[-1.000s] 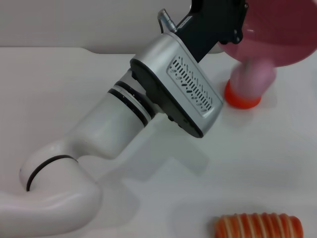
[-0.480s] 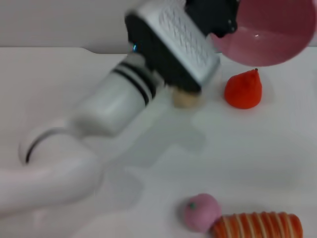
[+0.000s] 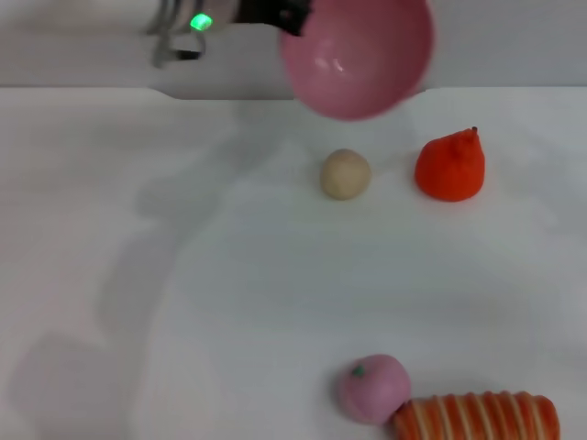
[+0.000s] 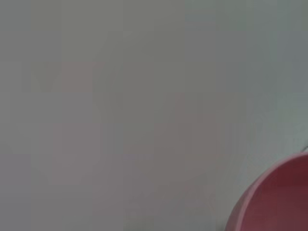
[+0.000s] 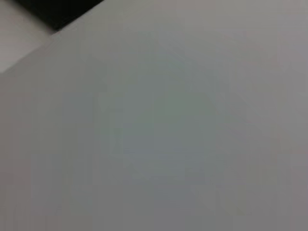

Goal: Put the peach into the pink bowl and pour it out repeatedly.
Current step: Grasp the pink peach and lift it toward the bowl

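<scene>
Left gripper [image 3: 284, 14]: raised above the table's far edge, clamped on the rim of the pink bowl [image 3: 356, 57]; bowl tipped, its hollow facing the near edge, nothing inside.
Peach [image 3: 371, 389]: on the table [image 3: 183, 275] at the near edge, touching a striped orange roll [image 3: 477, 418]. It lies well apart from the bowl, almost straight nearward.
Beige ball [image 3: 346, 173], orange-red pointed fruit [image 3: 450, 166]: mid-table, beneath the bowl.
Right gripper: not seen.

A white table [image 3: 183, 302] carries four things: a beige ball [image 3: 346, 173] beside an orange-red pointed fruit [image 3: 450, 166], and nearer, the peach [image 3: 372, 389] touching a striped orange roll [image 3: 477, 418].
</scene>
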Available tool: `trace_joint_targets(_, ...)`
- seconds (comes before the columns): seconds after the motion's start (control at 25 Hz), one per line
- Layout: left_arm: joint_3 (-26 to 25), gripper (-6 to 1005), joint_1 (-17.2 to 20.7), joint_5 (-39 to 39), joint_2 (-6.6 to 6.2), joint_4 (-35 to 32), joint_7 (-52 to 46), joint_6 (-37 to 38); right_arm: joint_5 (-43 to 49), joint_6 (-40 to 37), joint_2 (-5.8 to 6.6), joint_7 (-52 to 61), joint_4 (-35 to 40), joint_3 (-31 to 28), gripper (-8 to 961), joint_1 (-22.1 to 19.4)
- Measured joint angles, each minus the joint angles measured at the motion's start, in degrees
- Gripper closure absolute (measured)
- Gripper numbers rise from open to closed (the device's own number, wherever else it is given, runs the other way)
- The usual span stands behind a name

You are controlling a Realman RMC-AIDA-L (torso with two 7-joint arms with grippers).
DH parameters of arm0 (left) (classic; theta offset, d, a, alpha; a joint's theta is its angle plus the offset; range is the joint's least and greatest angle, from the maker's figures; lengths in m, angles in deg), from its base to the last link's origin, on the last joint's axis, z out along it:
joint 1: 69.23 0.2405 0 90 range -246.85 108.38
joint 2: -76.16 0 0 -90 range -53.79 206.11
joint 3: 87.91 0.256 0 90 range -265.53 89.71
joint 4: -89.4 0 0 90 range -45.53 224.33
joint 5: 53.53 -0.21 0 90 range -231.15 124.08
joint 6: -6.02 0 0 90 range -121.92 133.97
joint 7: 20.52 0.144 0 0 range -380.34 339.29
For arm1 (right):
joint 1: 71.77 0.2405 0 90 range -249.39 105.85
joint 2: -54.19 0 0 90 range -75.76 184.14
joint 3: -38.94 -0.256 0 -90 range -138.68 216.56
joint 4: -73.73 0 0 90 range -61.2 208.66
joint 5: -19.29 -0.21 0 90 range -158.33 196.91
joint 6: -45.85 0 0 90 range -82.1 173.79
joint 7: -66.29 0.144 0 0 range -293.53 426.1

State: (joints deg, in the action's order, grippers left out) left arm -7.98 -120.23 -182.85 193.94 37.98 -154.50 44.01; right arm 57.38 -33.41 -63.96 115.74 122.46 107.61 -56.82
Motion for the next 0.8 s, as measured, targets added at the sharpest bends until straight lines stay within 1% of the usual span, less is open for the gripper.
trace_joint_targets(0.04,-5.4,963,-0.9,-2.3,-0.2,1.1,0.1,3.4,12.5,1.8,0.61,8.5,6.6,-0.1,552,0.4)
trace_joint_targets(0.08,-8.5,963,-1.3,-3.8,-0.43,1.3,0.0,5.3,12.5,1.8,0.61,8.5,6.6,-0.1,552,0.4)
trace_joint_targets(0.12,-12.3,963,-1.5,-6.2,-0.99,1.0,-0.3,8.7,19.8,2.4,0.93,14.1,10.5,-0.1,551,0.9)
trace_joint_targets(0.24,-15.5,963,-1.5,-7.2,-2.0,0.4,-0.7,11.8,40.0,1.2,1.2,32.7,21.4,-0.2,551,3.4)
trace_joint_targets(0.28,-15.5,963,-1.5,-7.2,-2.0,0.4,-0.7,11.8,45.7,-0.3,1.12,37.8,24.6,-0.2,551,4.4)
trace_joint_targets(0.32,-16.2,963,-1.3,-7.5,-2.27,0.4,-0.8,12.4,51.7,-2.3,1.03,43.3,27.6,-0.2,551,5.7)
trace_joint_targets(0.36,-16.2,963,-1.3,-7.5,-2.27,0.4,-0.8,12.4,56.1,-4.1,0.91,47.5,30.2,-0.2,551,7.1)
trace_joint_targets(0.4,-17.0,963,-0.9,-8.5,-2.55,0.4,-1.0,13.1,61.5,-7.0,0.87,53.1,32.5,-0.2,551,9.0)
trace_joint_targets(0.44,-17.0,963,-0.9,-8.5,-2.55,0.4,-1.0,13.1,65.5,-9.3,0.9,57.4,33.9,-0.2,551,10.7)
trace_joint_targets(0.52,-17.1,963,-0.7,-9.5,-2.6,0.4,-1.3,13.2,71.8,-14.4,1.2,66.5,34.9,-0.3,550,15.2)
trace_joint_targets(0.6,-17.1,963,-0.7,-9.5,-2.6,0.4,-1.3,13.2,74.9,-19.5,1.89,73.9,33.1,-0.5,550,20.1)
trace_joint_targets(0.72,-17.2,963,-0.2,-10.8,-2.74,0.8,-2.7,12.9,75.8,-25.7,2.49,78.4,28.1,-0.8,550,25.6)
trace_joint_targets(0.8,-17.2,963,-0.1,-11.3,-2.74,0.9,-3.1,13.0,76.7,-28.0,2.41,79.3,25.5,-0.8,550,27.4)
